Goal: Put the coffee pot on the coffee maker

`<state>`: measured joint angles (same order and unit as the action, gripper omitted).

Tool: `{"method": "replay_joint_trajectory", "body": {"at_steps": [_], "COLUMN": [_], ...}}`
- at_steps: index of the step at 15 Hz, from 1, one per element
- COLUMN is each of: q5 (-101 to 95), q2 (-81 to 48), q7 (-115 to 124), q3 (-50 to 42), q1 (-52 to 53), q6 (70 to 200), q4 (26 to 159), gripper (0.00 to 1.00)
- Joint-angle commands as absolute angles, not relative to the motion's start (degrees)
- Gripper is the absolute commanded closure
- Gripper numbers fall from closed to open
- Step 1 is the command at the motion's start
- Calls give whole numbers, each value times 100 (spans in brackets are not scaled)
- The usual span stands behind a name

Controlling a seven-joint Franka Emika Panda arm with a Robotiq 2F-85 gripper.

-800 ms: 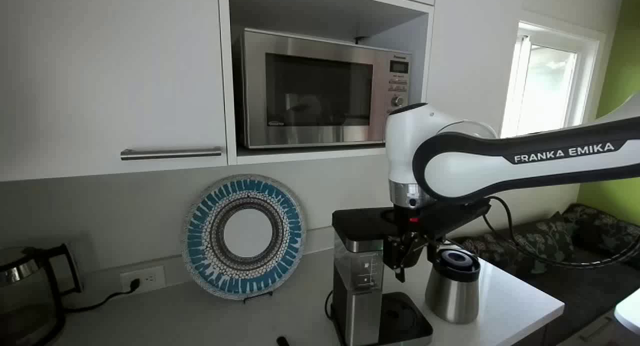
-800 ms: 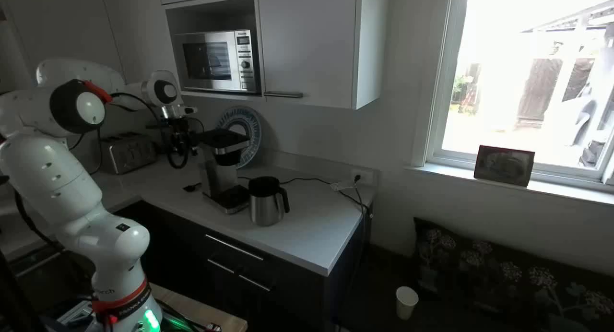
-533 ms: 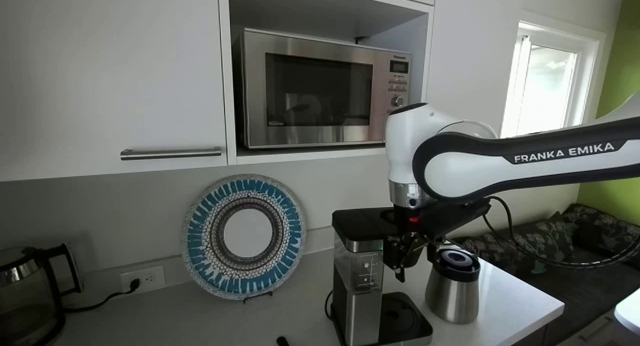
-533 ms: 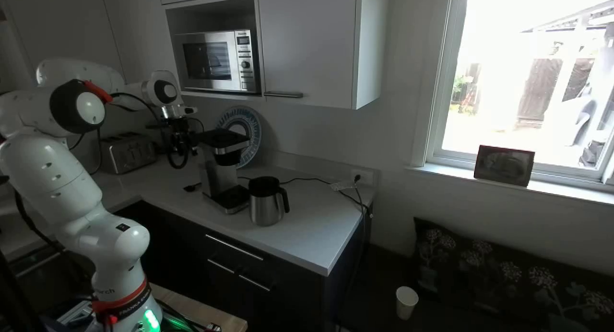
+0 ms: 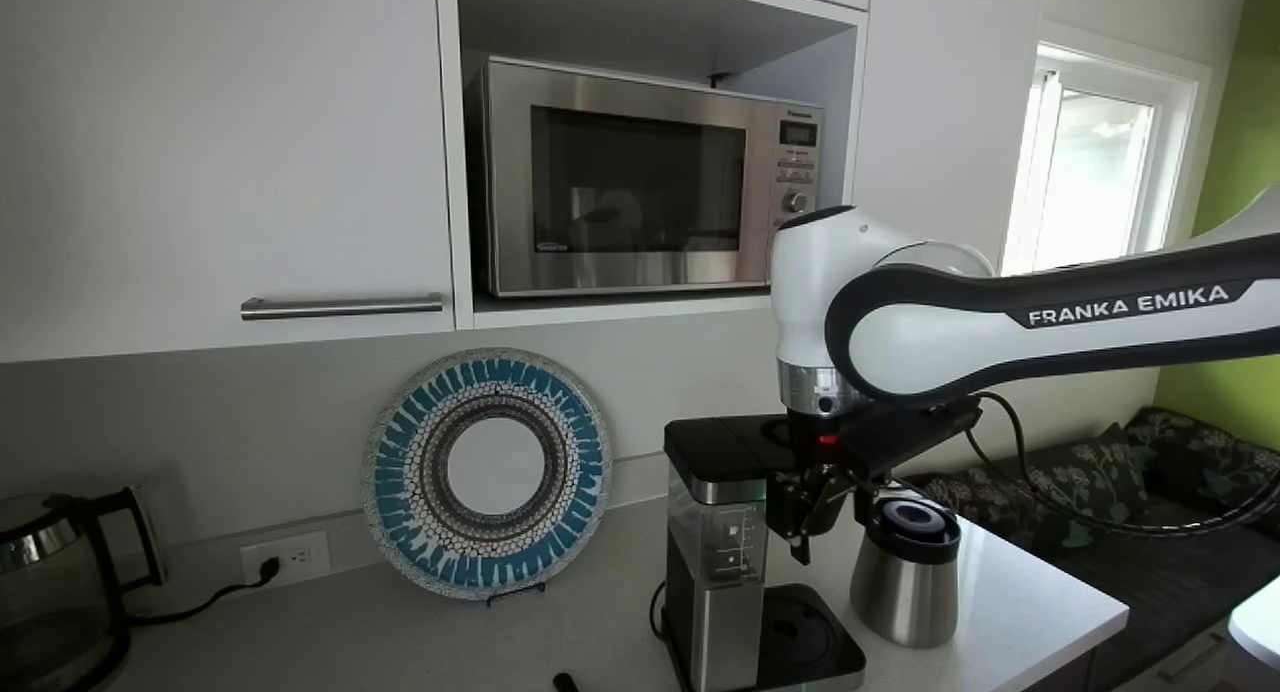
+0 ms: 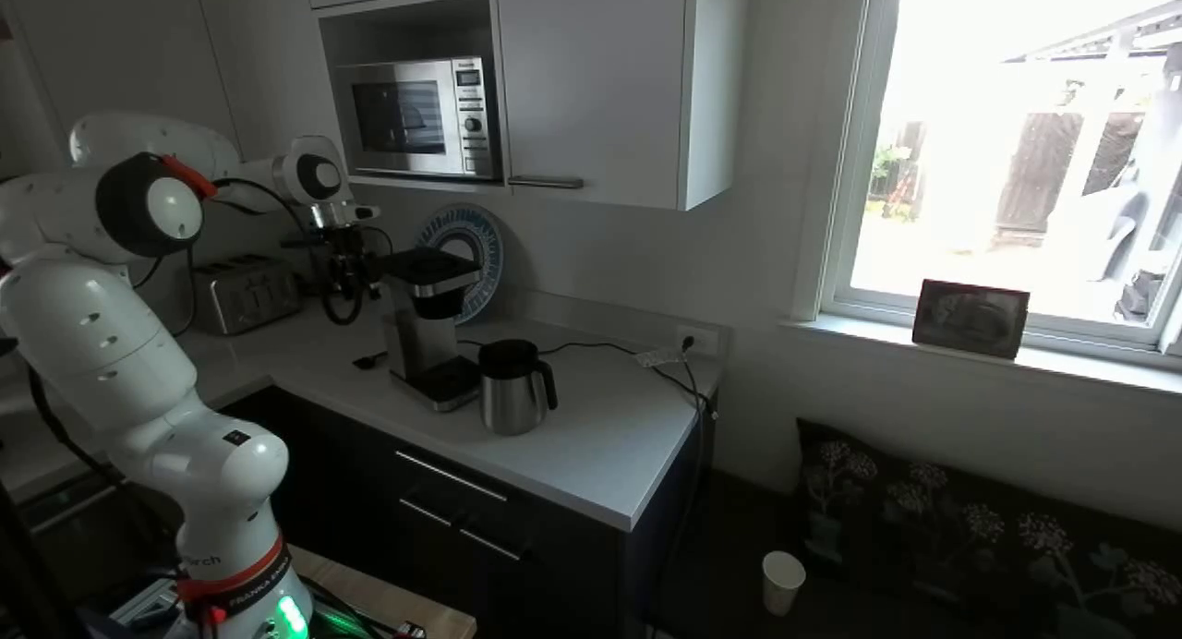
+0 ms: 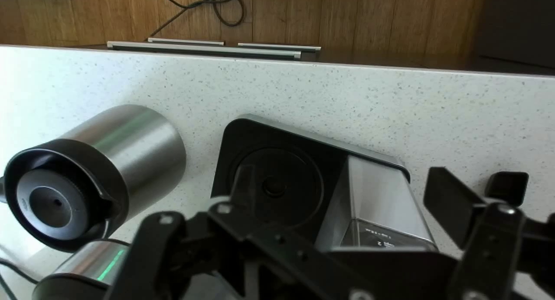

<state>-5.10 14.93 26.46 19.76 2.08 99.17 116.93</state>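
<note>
The coffee pot [image 5: 908, 594], brushed steel with a black lid, stands upright on the counter beside the coffee maker [image 5: 728, 627]. In an exterior view the pot [image 6: 513, 403] stands just off the base of the coffee maker [image 6: 420, 343], its black handle pointing away from it. In the wrist view the pot [image 7: 145, 146] is at the left, apart from the coffee maker's bare base plate and steel column [image 7: 386, 187]. My gripper [image 7: 344, 189] is open with nothing between its fingers. It hangs at the height of the coffee maker's head, close beside it, also seen in both exterior views [image 5: 830, 530] [image 6: 346, 293].
A dark glass kettle [image 5: 50, 602] and a patterned round plate [image 5: 490, 472] stand along the wall. A microwave [image 5: 640, 182] sits in the cabinet above. A toaster [image 6: 249, 293] stands behind the arm. A small black object [image 7: 507, 187] lies near the coffee maker.
</note>
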Motion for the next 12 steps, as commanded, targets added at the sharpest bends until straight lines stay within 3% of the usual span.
{"method": "replay_joint_trajectory", "body": {"at_steps": [1,12], "q5": [-563,-500], "q2": [1468,2364], "q7": [2691,3378], "q3": [1787,857], "q1": [425,-168], "q6": [9900,9834], "q4": [11680,11486], "gripper": [0,0]}}
